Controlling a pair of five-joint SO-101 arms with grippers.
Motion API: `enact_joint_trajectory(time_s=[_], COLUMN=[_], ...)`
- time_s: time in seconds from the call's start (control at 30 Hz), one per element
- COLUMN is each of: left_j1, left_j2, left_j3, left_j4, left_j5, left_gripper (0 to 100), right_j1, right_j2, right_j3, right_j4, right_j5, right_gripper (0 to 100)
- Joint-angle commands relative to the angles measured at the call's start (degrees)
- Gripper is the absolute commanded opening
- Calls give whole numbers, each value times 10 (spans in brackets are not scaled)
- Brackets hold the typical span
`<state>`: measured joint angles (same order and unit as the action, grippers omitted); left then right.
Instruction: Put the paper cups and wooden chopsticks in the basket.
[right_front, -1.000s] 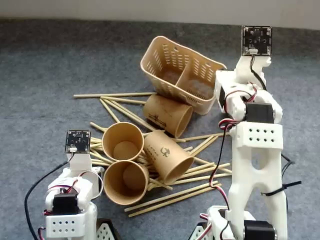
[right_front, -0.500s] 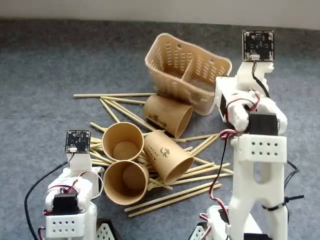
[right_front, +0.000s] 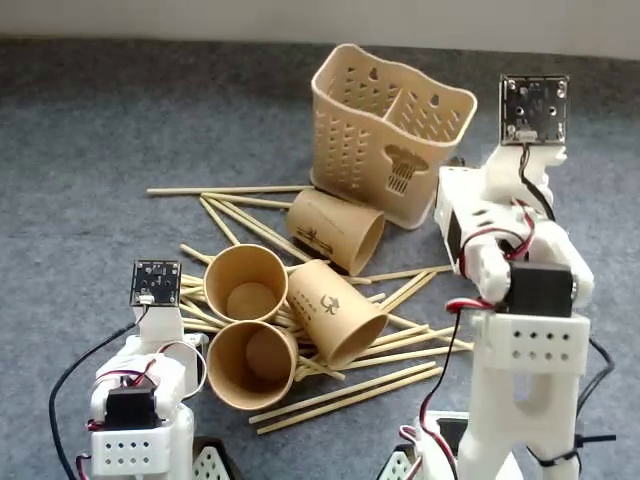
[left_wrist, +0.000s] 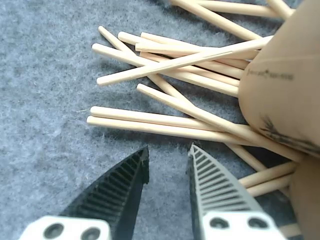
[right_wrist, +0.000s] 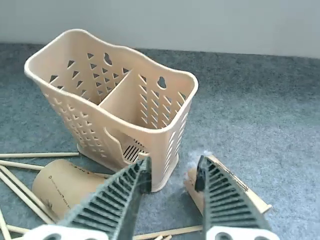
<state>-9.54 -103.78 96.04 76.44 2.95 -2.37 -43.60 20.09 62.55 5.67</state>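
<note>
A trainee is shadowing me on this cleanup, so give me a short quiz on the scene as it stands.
1. True or false: the basket lies on its side.
2. In the high view, how many paper cups show? A two, B four, C six.
3. Which arm's gripper is next to the basket?
Key: 1 false, it stands upright. 2 B. 3 The right gripper, open.

Grey felt table cover (right_front: 100, 130); pale wall (right_front: 200, 18) behind; flat tan paper sleeve (right_wrist: 242, 190) on felt.
</note>
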Motion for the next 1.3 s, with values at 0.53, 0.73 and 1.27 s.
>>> enact_joint_trajectory(time_s=[0.53, 0.73, 1.27], left_j1=[0, 0, 0], left_j2=[-4, -4, -4], left_j3=[11, 11, 11], left_j4=[1, 1, 1], left_j5=[0, 0, 0], left_gripper=[137, 137, 137], right_j1=[129, 131, 138], right_j2=[-40, -40, -35], right_j3=[37, 139, 248], right_j4=[196, 106, -31], right_j5=[0, 0, 2], right_gripper=[156, 156, 156])
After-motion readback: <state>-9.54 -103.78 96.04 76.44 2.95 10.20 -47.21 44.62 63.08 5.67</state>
